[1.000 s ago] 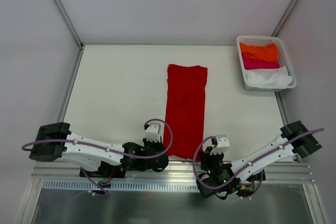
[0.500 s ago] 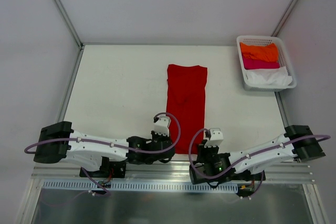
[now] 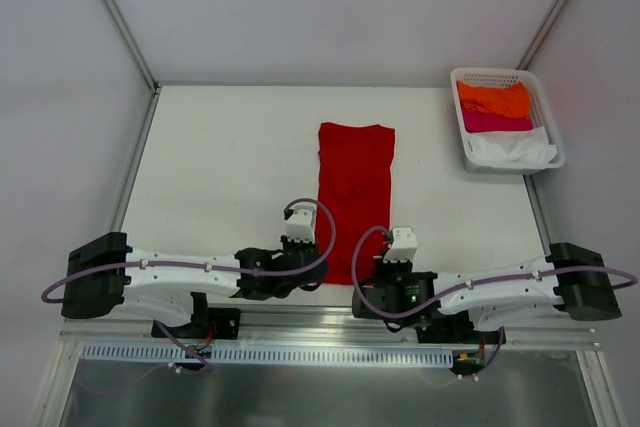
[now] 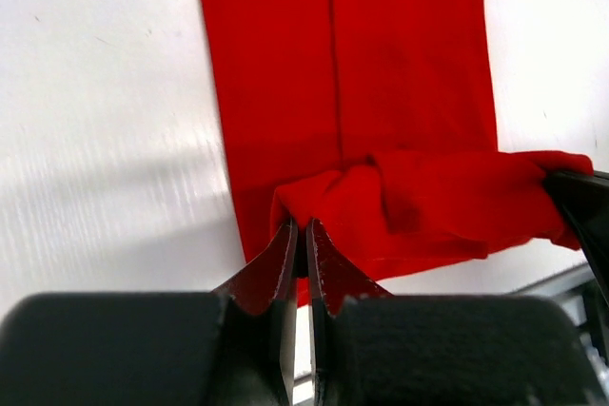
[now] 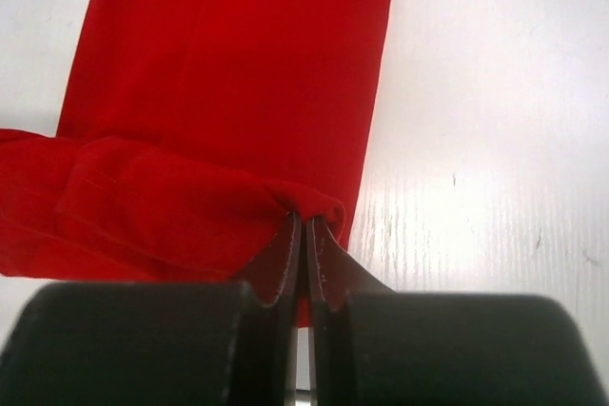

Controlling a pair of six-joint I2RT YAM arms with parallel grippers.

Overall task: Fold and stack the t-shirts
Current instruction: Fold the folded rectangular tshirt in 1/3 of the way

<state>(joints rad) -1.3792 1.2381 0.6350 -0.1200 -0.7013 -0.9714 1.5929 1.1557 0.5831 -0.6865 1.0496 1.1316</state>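
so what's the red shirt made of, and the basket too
red shirt: soft matte cloth, probably a cotton knit; its near end bunches into limp, rounded folds. basket: white and stiff-looking, most likely moulded plastic, given its lattice walls and smooth, even rim.

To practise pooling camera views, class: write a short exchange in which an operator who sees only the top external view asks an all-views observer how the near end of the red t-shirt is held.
Operator: From above I can't make out the near end of the red t-shirt. Is it gripped?
Observer: Yes. The left gripper is shut on its bunched near-left corner.
Operator: And the other side?
Observer: The right gripper is shut on the near-right corner.
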